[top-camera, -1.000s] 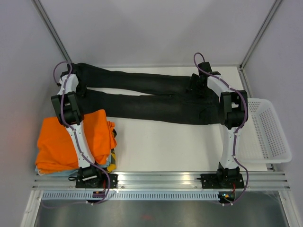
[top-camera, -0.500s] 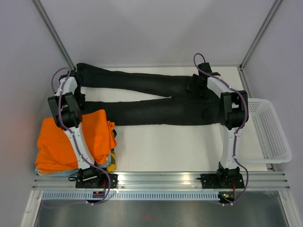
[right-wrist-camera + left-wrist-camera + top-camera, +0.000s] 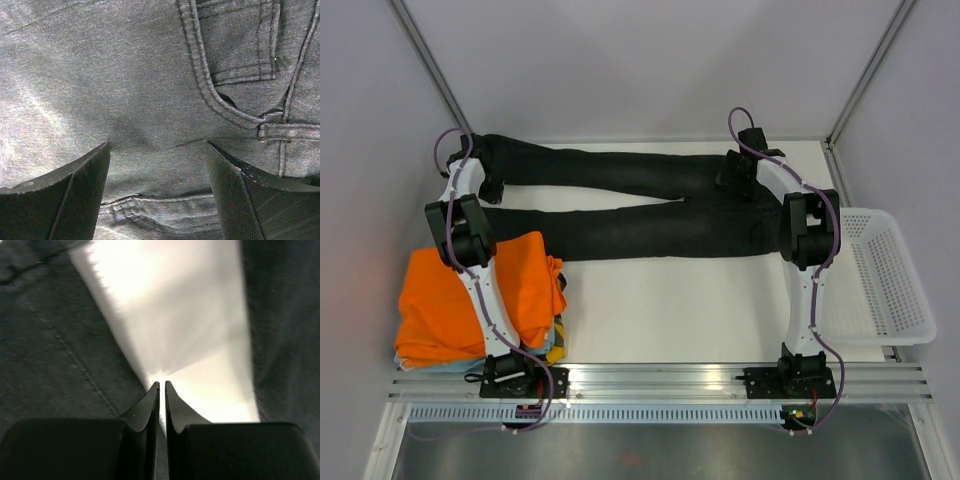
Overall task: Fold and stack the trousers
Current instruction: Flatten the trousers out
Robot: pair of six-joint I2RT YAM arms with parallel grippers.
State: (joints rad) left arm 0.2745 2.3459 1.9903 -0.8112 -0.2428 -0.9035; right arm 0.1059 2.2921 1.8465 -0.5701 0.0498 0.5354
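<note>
Lying on table, near basket: blk trousers.

Open tabletop between orange pile, basket

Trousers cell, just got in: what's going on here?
The black trousers lie spread flat across the far side of the table, legs to the left, not yet folded. The left gripper is shut at the leg ends, at one leg's inner edge; whether it pinches cloth is unclear. The right gripper hangs open over the waist, by a pocket.
</note>
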